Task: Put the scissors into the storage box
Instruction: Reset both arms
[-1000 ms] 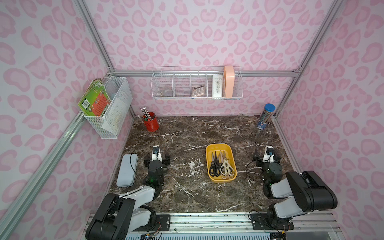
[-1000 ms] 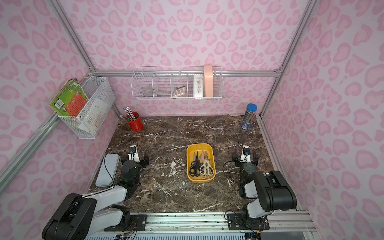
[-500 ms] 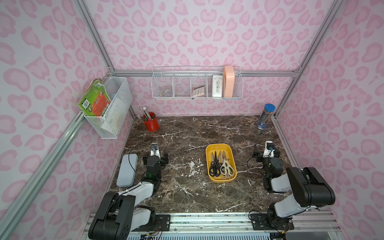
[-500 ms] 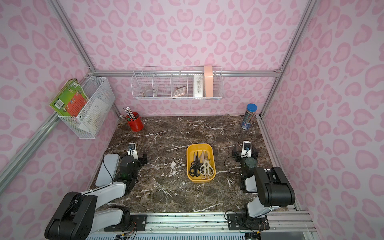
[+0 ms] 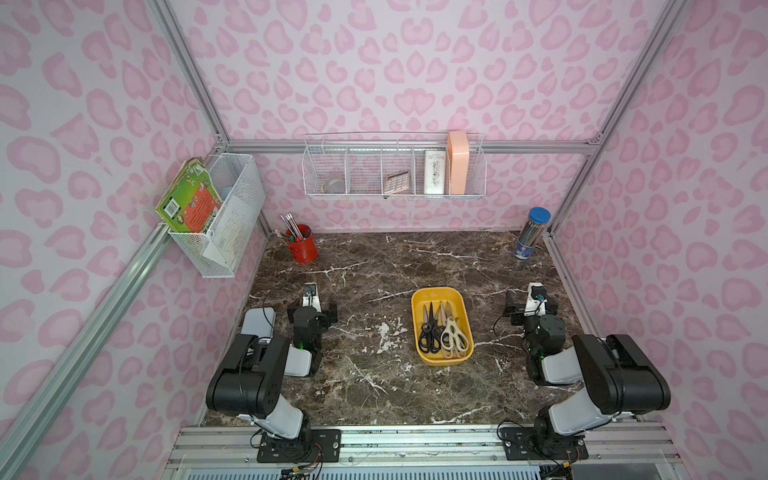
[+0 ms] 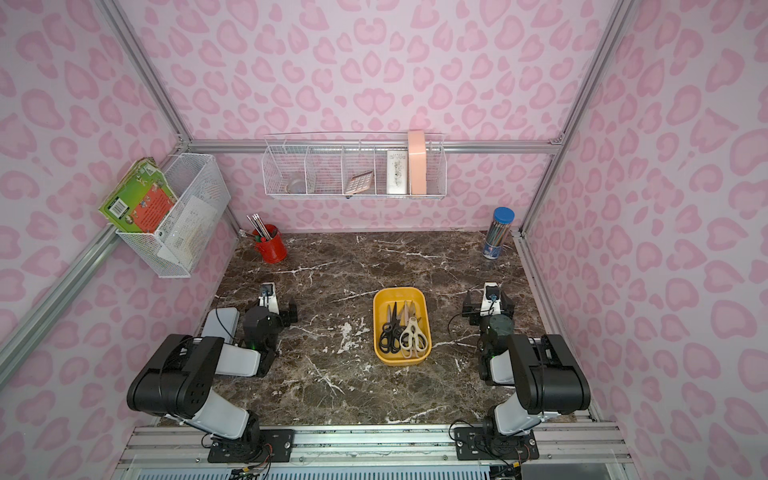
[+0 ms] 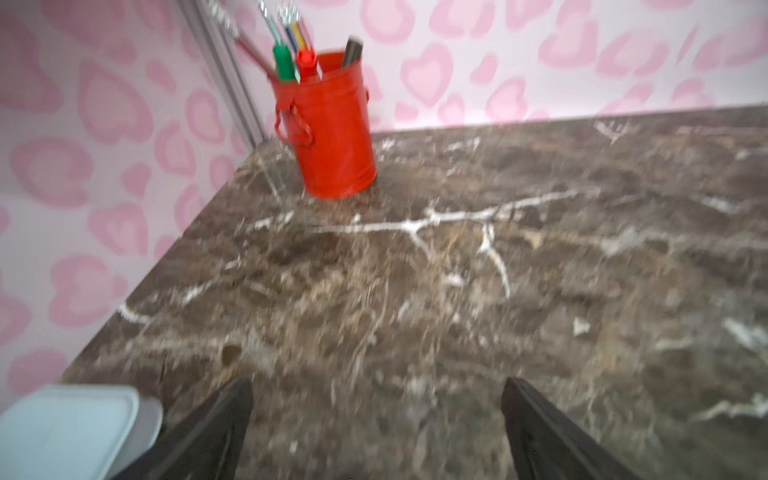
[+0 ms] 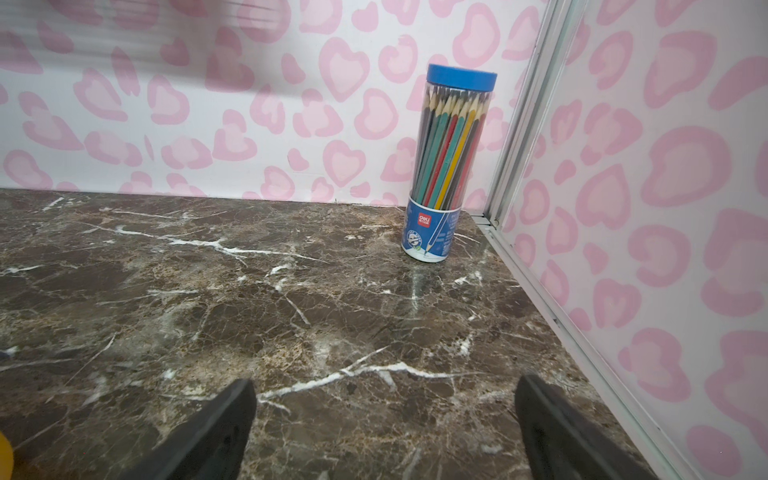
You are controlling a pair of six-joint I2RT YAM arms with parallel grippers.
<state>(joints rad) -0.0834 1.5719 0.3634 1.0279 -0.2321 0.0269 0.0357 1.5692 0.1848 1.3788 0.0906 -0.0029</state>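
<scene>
Scissors are lying in the yellow box mid-table, handles toward the arms: black pairs next to a cream one. The grippers sit low over the marble on either side of it, well apart from it, fingers spread wide and holding nothing. The left gripper faces the red pen cup in the back corner, and a grey-blue case lies just beside its arm. The right gripper faces the pencil tube in the other corner. Wire baskets hang on the walls.
</scene>
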